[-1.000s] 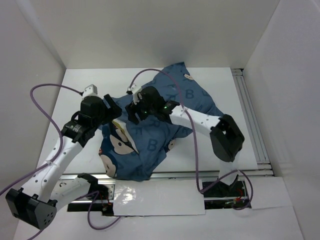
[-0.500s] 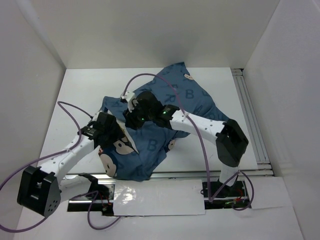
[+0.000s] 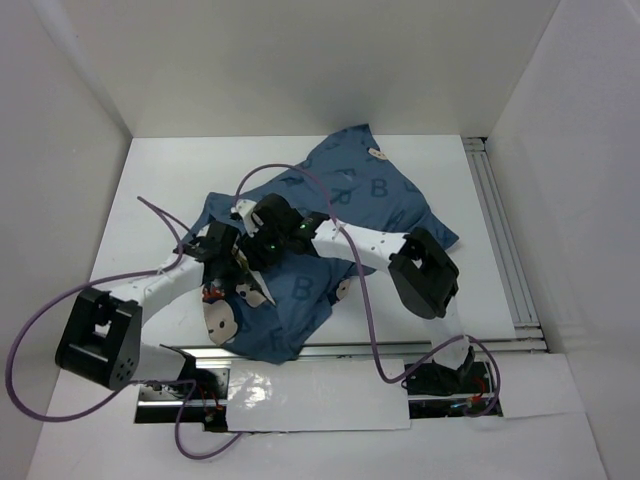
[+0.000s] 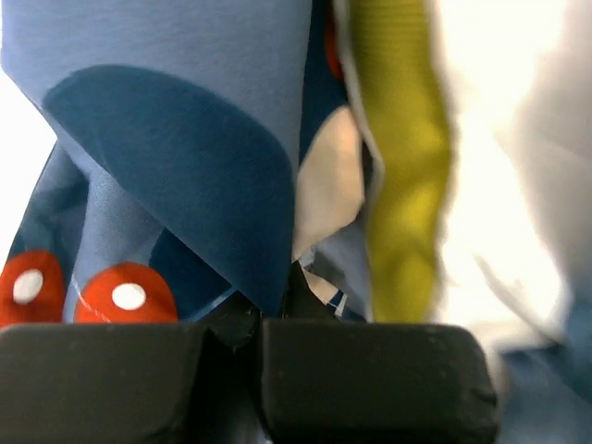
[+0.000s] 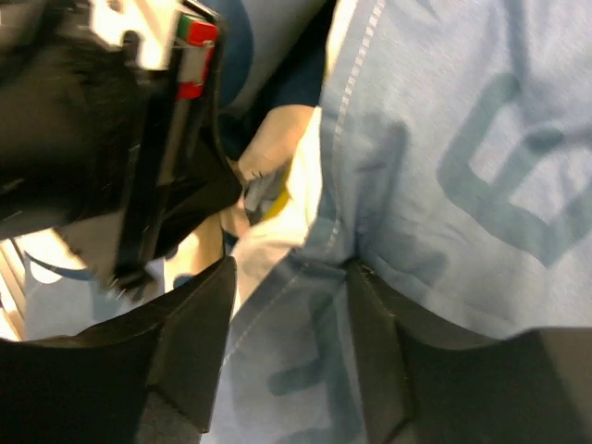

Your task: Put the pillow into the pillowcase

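Pinching a fold of denim-blue printed fabric pillowcase (image 4: 185, 139) with left gripper (image 4: 262, 314) jaws pressed together; straddling its hem with right gripper (image 5: 291, 277) jaws spread, beside a white and yellow part of the same cloth.

No pillow shows; the blurred yellow edge and washed-out white are part of the pillowcase. The pillowcase runs past both wrist views' edges.
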Action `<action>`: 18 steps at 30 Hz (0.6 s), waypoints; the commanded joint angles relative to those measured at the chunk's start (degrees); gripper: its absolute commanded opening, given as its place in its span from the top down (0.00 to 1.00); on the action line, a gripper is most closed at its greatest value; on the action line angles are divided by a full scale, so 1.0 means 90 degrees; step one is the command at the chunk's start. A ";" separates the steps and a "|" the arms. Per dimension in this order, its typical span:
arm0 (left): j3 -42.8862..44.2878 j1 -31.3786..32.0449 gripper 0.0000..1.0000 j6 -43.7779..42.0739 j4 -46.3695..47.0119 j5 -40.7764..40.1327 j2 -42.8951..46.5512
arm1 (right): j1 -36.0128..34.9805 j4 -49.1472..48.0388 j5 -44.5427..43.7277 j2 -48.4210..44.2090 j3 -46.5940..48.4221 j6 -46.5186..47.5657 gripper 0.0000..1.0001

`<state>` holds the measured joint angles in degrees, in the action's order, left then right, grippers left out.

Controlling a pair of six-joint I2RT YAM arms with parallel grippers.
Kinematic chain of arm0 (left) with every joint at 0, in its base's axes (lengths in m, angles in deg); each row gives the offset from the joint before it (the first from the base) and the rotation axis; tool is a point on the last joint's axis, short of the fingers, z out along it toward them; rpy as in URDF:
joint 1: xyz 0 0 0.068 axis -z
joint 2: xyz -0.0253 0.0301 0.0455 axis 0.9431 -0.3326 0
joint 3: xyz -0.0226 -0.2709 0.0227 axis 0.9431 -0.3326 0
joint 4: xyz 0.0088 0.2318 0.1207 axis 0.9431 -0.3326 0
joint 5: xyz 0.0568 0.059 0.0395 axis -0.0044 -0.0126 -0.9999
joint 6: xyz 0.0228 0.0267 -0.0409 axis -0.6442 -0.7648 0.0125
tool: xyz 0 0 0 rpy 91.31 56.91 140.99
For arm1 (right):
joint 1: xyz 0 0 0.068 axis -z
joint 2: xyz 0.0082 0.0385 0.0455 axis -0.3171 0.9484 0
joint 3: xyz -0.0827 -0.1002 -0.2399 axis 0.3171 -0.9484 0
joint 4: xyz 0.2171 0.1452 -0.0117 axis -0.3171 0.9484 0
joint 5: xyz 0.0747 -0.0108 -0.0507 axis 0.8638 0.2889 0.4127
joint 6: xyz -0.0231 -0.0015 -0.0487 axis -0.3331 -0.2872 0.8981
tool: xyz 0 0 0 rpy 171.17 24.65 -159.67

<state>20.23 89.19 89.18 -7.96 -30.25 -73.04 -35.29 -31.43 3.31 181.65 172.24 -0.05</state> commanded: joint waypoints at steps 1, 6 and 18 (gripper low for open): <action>0.0039 -0.0027 1.00 0.0056 -0.0010 -0.0119 0.0645 | -0.0098 0.0222 -0.0097 0.0260 0.0335 0.0216 0.39; 0.0223 -0.0027 1.00 -0.0119 -0.0292 -0.0304 0.1417 | -0.0099 0.0095 0.0022 0.0620 0.0277 0.0217 0.26; 0.2402 -0.0085 1.00 -0.1495 -0.0032 0.0055 0.3751 | 0.0399 0.0271 -0.1026 0.1714 0.0394 -0.0799 1.00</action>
<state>33.25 88.79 80.81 -20.20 -31.75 -46.42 -35.01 -35.24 -4.34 190.37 178.21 -5.88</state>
